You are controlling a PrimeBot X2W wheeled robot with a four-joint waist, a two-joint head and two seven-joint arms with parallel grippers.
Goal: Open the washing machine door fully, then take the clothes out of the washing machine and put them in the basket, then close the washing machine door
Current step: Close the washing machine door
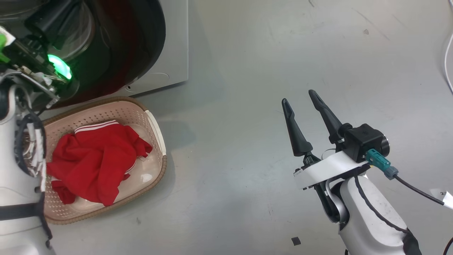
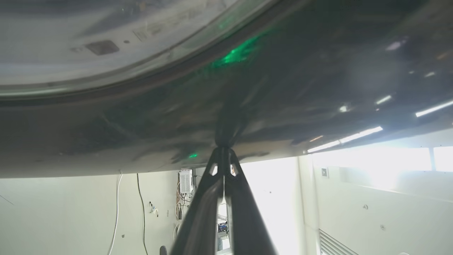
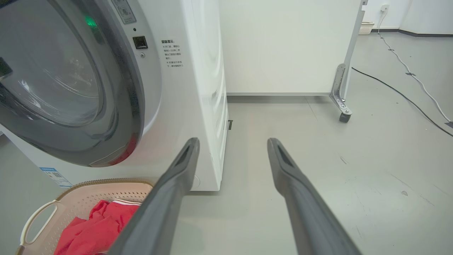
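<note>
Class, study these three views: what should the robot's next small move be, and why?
Probably press the left gripper, jaws shut, against the large round black-rimmed glass door towards the white washing machine. The red striped garment already lies in the cream perforated basket, the gripper touches the rim, and latching isn't visible.

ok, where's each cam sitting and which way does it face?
Head view: on head, facing down at basket holding clothes and washing machine door; right end effector open, left arm at edge.
Left wrist view: along shut left end effector, tips at the door's dark rim.
Right wrist view: low, facing washing machine; own open fingers.
Shared: head and right wrist both show basket, clothes.
</note>
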